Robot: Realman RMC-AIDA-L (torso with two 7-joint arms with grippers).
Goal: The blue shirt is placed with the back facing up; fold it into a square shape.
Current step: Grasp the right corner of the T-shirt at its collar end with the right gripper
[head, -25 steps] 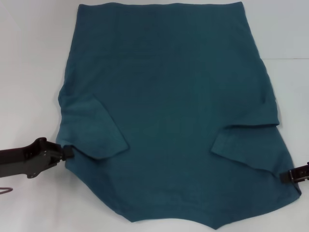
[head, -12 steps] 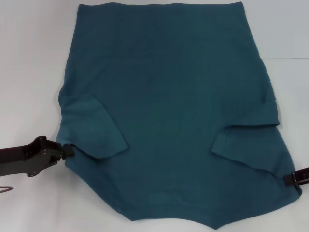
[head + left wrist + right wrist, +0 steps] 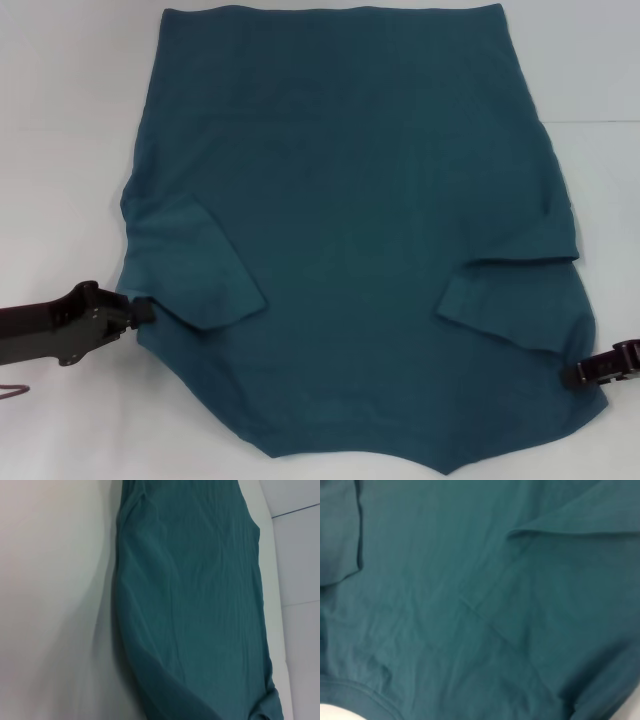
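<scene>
left gripper pinches the blue shirt near a shoulder; right one has moved inward, still part open.

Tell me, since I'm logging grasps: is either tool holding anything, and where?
The left tool is holding the shirt; whether the right one is holding anything cannot be told. The left tool and right tool each meet a near shoulder edge of the dark teal-blue cotton T-shirt.
</scene>
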